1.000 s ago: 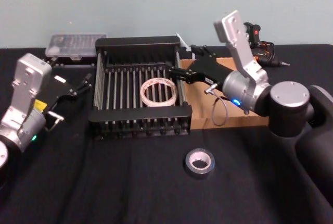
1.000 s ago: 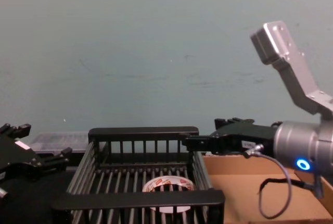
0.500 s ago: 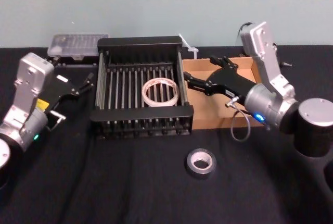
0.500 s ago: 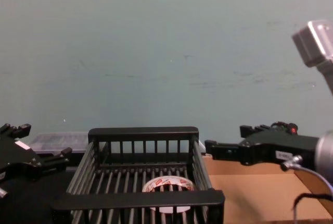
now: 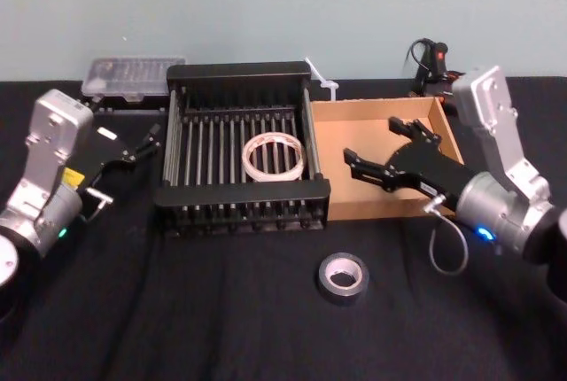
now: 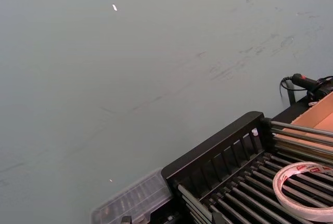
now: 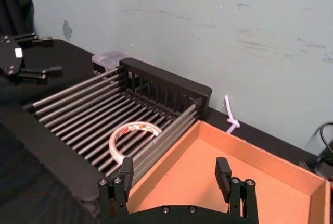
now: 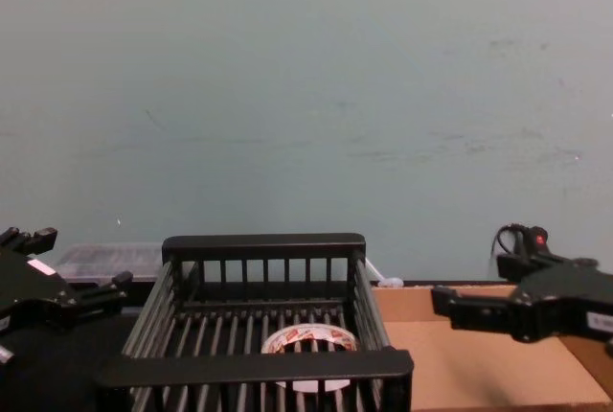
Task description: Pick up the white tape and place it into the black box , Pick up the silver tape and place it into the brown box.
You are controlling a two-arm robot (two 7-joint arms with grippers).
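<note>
A: Head view: we log the right gripper (image 5: pixel 370 151) spread, empty, above the brown box (image 5: pixel 330 115); the silver tape (image 5: pixel 342 277) lies nearer us than its fingertips.

B: Right wrist view: white tape (image 7: pixel 134 136) in the black box (image 7: pixel 165 83), beside it. Left gripper (image 5: pixel 140 140) parked, fingers apart.

— Where did the boxes sit? 
— The black box (image 5: pixel 239 204) lay at frame centre on the worktop (image 5: pixel 177 310), with the brown box (image 5: pixel 379 208) touching its right side. 
— And the tapes? 
— The white tape (image 5: pixel 275 157) lay flat in the black box, right of its middle. The silver tape (image 5: pixel 343 276) lay on the worktop lower in the frame, below where the boxes met.
</note>
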